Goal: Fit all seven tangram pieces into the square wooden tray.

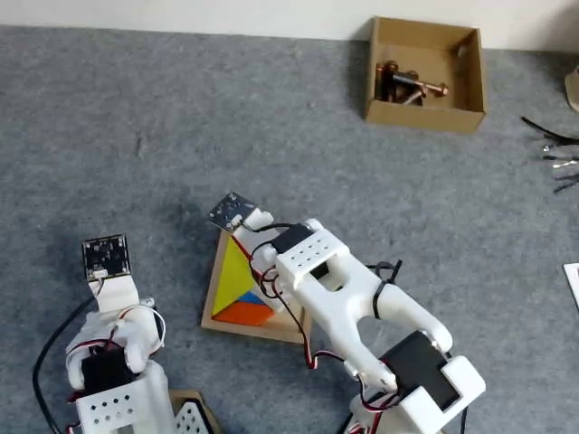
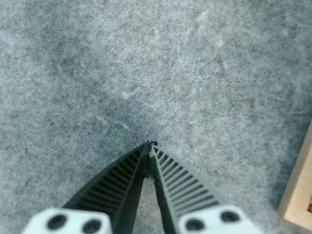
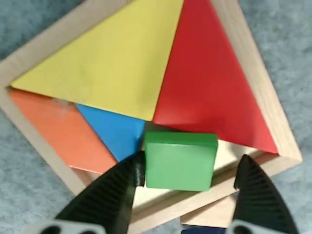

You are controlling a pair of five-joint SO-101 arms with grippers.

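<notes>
Right gripper: jaws apart, hanging over the square wooden tray. The green square sits between the fingers. One finger touches its side and the other stands clear of it. I cannot tell whether the square lies flat in the bare gap beneath it.

Seated in the tray: yellow triangle and red triangle edge to edge, orange piece along one rim, blue piece wedged between orange and green.

Left gripper: jaws together, tips meeting over the grey carpet, near a corner of the tray.

Far side of the table — a cardboard box holding metal parts.
</notes>
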